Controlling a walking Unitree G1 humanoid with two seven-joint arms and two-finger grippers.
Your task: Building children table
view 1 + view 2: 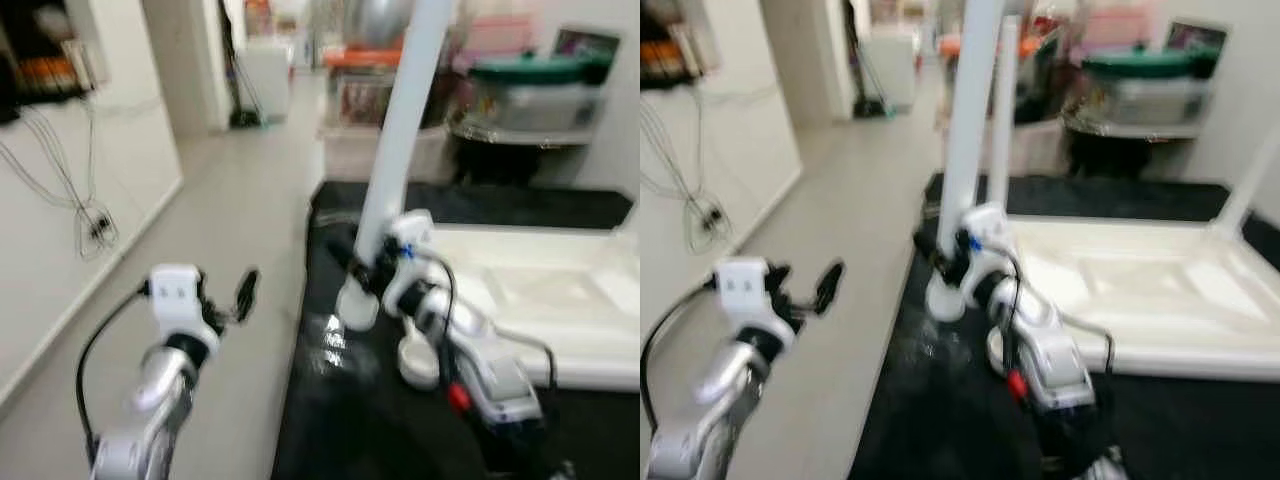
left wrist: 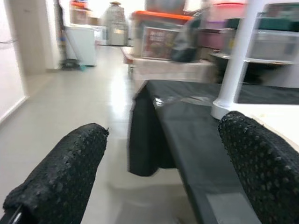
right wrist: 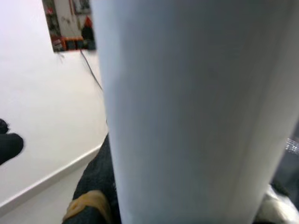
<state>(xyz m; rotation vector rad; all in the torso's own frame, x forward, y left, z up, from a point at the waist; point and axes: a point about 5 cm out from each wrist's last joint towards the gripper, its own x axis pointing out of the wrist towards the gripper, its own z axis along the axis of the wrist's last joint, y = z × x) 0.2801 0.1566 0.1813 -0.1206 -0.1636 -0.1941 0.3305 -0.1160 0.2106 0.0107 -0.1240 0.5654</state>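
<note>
Right tool (image 1: 362, 262) grips the upright white table leg (image 1: 400, 140); left tool (image 1: 232, 297) hangs open, empty.

Probably home: stacked storage bins (image 1: 530, 90)

Clutter at the far wall, bare floor and wiring to the left

A pale tiled floor (image 1: 235, 230) runs back toward a doorway; a white wall (image 1: 50, 250) lines its left side, with thin dark cables (image 1: 60, 180) hanging down it to a small tangle (image 1: 97, 228); a dark shelf (image 1: 40, 60) with orange items sits high on that wall; at the back stand stacked storage boxes, one with an orange lid (image 2: 161, 18) and one green-lidded bin (image 1: 530, 72) on a rack; a white appliance (image 2: 81, 42) stands by the far doorway, blurred; a black cloth (image 2: 187, 121) covers a table on the right, its edge hanging down over the side.
</note>
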